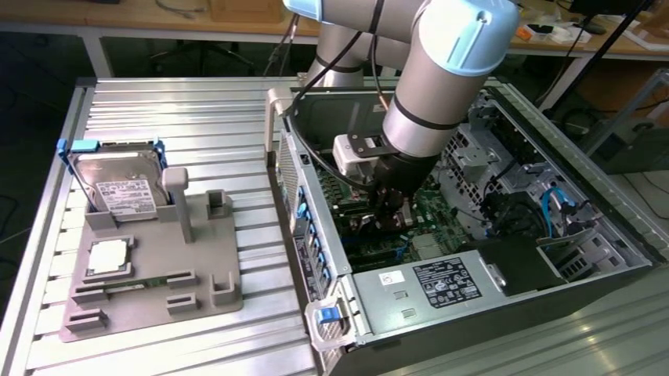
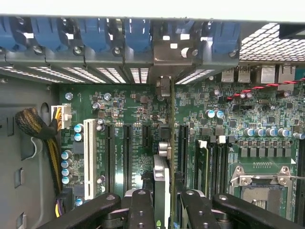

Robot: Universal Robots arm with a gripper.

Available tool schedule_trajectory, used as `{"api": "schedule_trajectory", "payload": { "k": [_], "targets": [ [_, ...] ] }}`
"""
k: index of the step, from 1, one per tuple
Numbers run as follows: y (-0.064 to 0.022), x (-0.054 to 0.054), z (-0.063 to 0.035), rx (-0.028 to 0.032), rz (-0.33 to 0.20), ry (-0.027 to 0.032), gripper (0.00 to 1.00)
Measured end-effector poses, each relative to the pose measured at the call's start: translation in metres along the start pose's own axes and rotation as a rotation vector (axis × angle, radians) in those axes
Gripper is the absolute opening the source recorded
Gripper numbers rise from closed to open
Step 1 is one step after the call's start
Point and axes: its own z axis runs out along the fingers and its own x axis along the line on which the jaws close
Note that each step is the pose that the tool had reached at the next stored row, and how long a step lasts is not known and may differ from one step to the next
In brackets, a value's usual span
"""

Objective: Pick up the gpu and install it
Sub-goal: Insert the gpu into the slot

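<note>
1. One open computer case [image 1: 585,258] lies on its side on a slatted metal table [image 1: 168,102], and the robot arm [image 1: 439,70] reaches down into it.
2. Inside the case sit the green motherboard [image 2: 143,114], a silver-grey power supply [image 1: 444,283] with a black-printed label, and blue cables [image 1: 554,205] toward the exterior view's right.
3. The gripper [image 2: 164,210] is clenched on the gpu [image 2: 166,157], which stands edge-on between its dark fingers [image 2: 141,210].
4. The gpu is in the case, upright over the motherboard among the long black expansion slots [image 2: 127,152]; its metal end bracket [image 2: 170,57] reaches the rear wall by the row of blue slot latches [image 2: 95,36].
5. I cannot tell whether the card's edge is fully seated in its slot.
6. On the exterior view's left, a grey parts holder [image 1: 157,274] rests on the table.
7. That holder carries a silver hard drive [image 1: 121,184] standing in blue rails, and a square chip [image 1: 110,257] lying flat in a recess just below it.
</note>
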Motion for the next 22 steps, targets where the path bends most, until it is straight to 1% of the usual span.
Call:
{"api": "schedule_trajectory", "payload": {
  "k": [22],
  "targets": [
    [0.0001,0.0000,0.0000,-0.0001,0.000,0.0000,0.27]
  ]
}}
